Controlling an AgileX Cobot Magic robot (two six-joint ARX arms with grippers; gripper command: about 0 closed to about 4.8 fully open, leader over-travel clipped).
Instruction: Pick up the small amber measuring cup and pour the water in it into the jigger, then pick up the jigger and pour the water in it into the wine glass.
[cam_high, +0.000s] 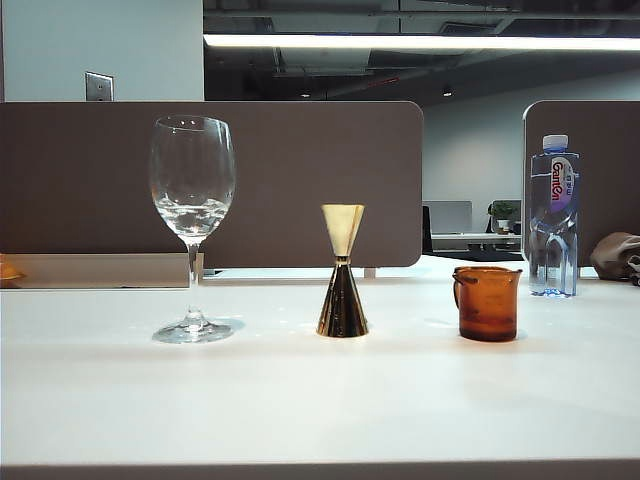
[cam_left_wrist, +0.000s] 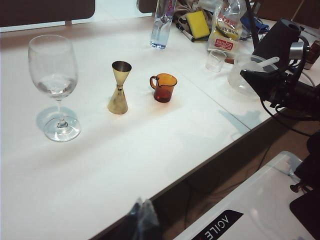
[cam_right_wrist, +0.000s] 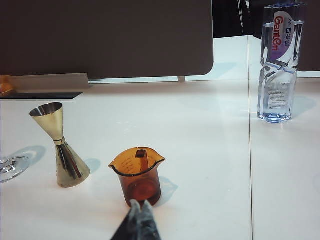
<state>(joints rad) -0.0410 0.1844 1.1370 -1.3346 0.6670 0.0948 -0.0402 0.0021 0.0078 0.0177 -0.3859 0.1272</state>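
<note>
On the white table (cam_high: 300, 400) the wine glass (cam_high: 192, 200) stands at the left, the gold jigger (cam_high: 343, 275) in the middle and the small amber measuring cup (cam_high: 487, 302) at the right. No gripper shows in the exterior view. In the left wrist view my left gripper (cam_left_wrist: 142, 204) is shut and empty above the table's near edge, far from the wine glass (cam_left_wrist: 54, 85), jigger (cam_left_wrist: 119, 89) and cup (cam_left_wrist: 163, 87). My right gripper (cam_right_wrist: 141, 204) is shut and empty, its tips high above the table and short of the cup (cam_right_wrist: 138, 175), with the jigger (cam_right_wrist: 60, 147) beside it.
A water bottle (cam_high: 553, 215) stands behind the cup at the far right. A brown partition (cam_high: 300, 180) runs along the table's back. Past the bottle lie a yellow sponge (cam_left_wrist: 198, 24), a clear beaker (cam_left_wrist: 216, 60) and a bowl with a spoon (cam_left_wrist: 245, 75). The right arm (cam_left_wrist: 280, 85) sits off the table's side.
</note>
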